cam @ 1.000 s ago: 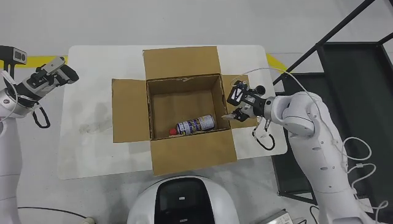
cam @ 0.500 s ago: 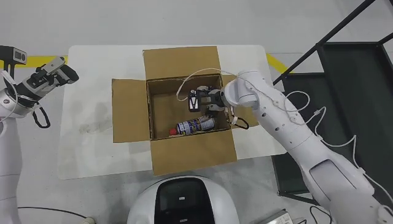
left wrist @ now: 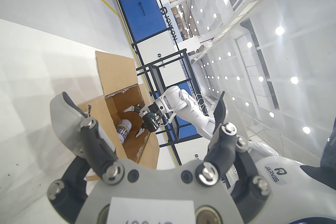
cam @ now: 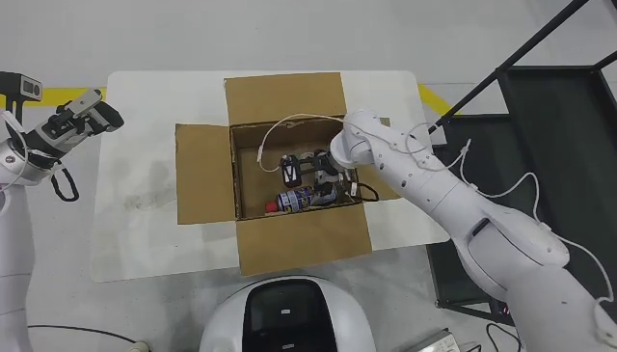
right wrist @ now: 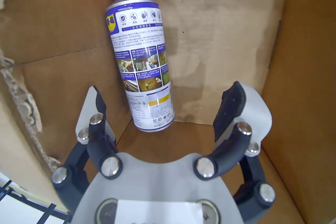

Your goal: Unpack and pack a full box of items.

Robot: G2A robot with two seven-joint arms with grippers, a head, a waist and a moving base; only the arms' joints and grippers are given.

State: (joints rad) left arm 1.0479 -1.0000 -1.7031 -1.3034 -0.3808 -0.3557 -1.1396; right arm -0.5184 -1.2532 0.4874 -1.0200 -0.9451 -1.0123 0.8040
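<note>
An open cardboard box [cam: 204,174] stands in the middle of the white table. A spray can [cam: 310,198] with a red cap lies on its side on the box floor, against the near wall. My right gripper [cam: 292,173] is down inside the box, open, just beside the can and not touching it. In the right wrist view the can [right wrist: 140,57] lies ahead of the open gripper [right wrist: 162,95], in a corner of the box. My left gripper [cam: 94,113] hangs open and empty past the table's left edge. From the left wrist view, the left gripper [left wrist: 143,101] faces the box [left wrist: 115,75].
The box's four flaps are folded outward from its rim, above the table [cam: 145,169]. A black metal rack [cam: 549,121] stands close to the table's right side. A white cable [cam: 280,130] loops from the right arm over the box.
My right arm has swung from above the box's right flap down into the box, leftward to the can. The can and the left arm have not moved.
</note>
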